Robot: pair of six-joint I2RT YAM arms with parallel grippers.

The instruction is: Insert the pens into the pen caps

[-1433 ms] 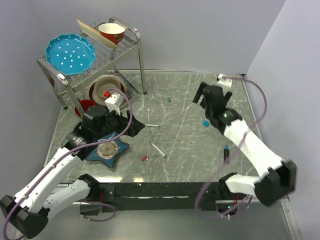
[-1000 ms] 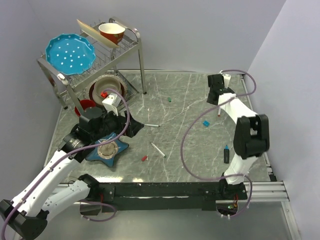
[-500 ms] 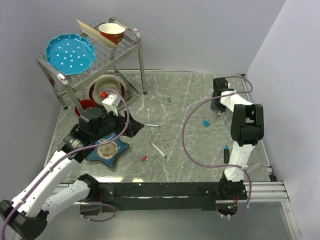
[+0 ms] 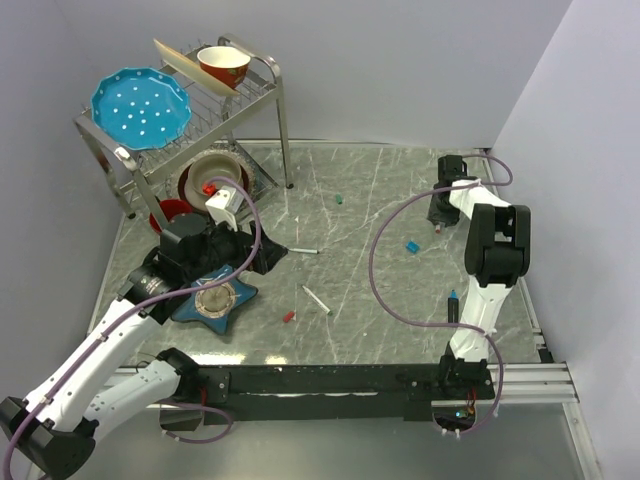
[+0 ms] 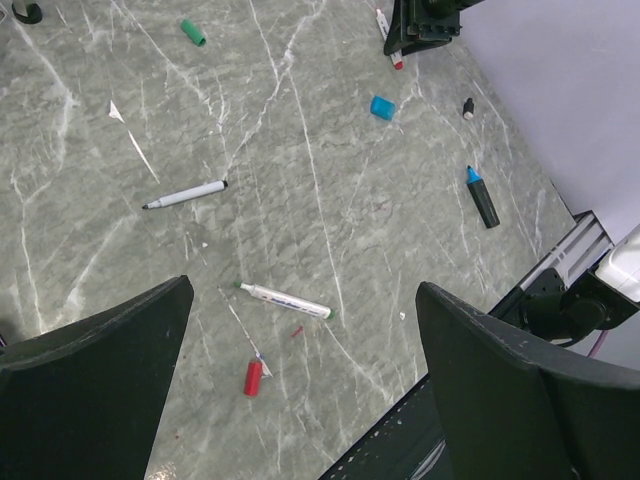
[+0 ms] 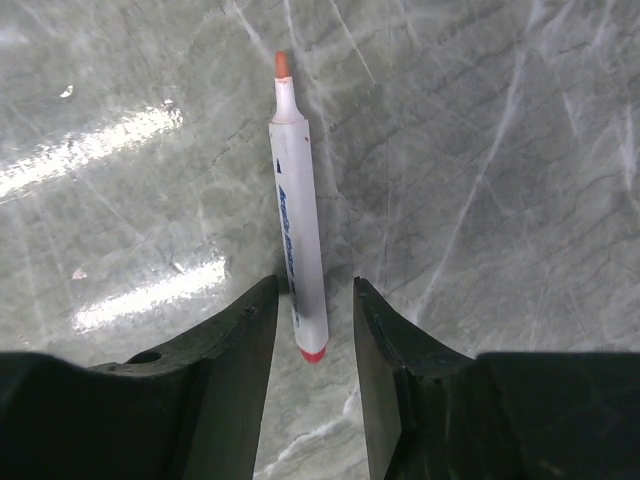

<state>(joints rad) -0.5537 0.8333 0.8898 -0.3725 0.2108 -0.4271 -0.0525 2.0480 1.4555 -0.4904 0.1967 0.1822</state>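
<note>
My right gripper (image 4: 438,212) is down at the table's far right. In the right wrist view its jaws (image 6: 315,287) straddle the rear end of a white pen with a red tip (image 6: 298,235), which lies flat with a narrow gap on each side; the gripper is closing. My left gripper (image 5: 300,400) hangs wide open and empty above the table's left side. Below it lie a red cap (image 5: 253,377), a green-ended white pen (image 5: 284,300) and a black-tipped white pen (image 5: 186,194). Farther off are a green cap (image 5: 193,32), a blue cap (image 5: 382,106), a black cap (image 5: 467,107) and a dark blue-tipped pen (image 5: 481,197).
A metal dish rack (image 4: 262,78) stands at the back left with a blue plate (image 4: 140,107) and a red bowl (image 4: 223,65). More bowls (image 4: 205,170) sit under it. A blue star-shaped dish (image 4: 218,303) lies beneath my left arm. The table's right edge (image 4: 515,250) is close to my right arm.
My right arm has swung to the far right corner and dropped over the red-tipped pen, its jaws narrowing around it. The left arm has stayed put.
</note>
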